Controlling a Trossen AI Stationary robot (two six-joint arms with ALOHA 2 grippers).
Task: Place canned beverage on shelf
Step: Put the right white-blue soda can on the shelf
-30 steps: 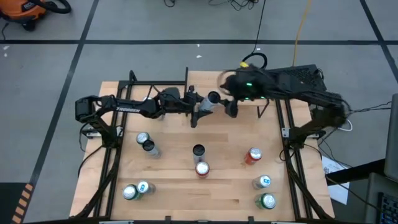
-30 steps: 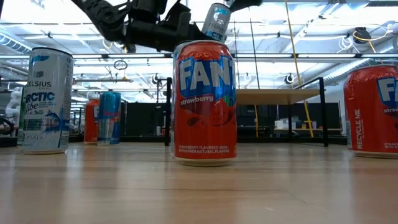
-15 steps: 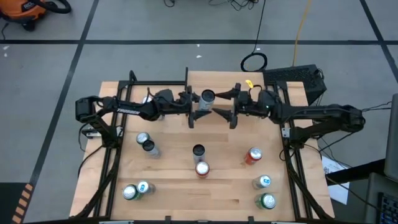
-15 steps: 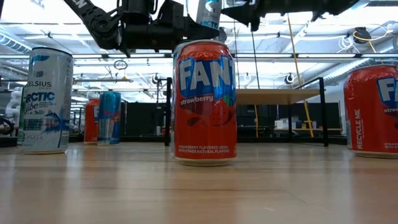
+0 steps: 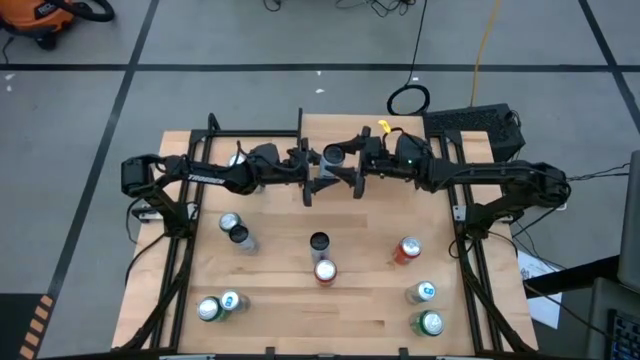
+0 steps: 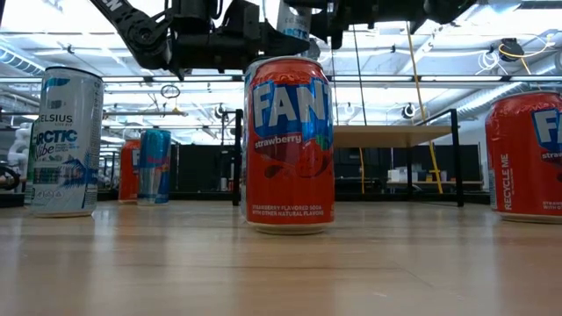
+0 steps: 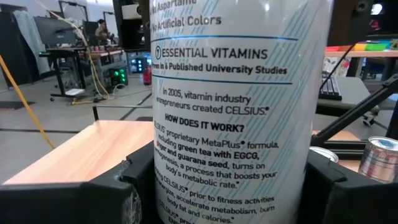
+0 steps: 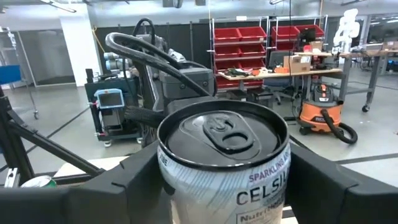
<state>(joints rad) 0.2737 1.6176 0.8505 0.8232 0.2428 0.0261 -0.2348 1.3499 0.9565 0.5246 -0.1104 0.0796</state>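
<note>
Since the frame a second earlier, my right arm had swung in from behind and my right gripper (image 5: 350, 168) had come to straddle the top of the Celsius can (image 5: 333, 156), its jaws narrowing and, by the right wrist view, now seated on the metal. My left gripper (image 5: 312, 166) was clenched on the can's lower body, the printed wall filling the space between my left fingers (image 7: 112, 193); my right fingers (image 8: 124, 186) flanked the lid, no gap showing on either side. So the can hung in the air between my two grippers, held by both, above the far middle of the table (image 5: 270, 285). The shelf (image 6: 391, 136) stood beyond it. I judged the handover the risky part: if my left fingers let go before the right ones held firmly, the can would drop; if both clamped off-axis, it could twist and slip. Below my grippers lay bare table; the other cans, the red Fanta can (image 6: 290, 145) among them, stood nearer the front.
</note>
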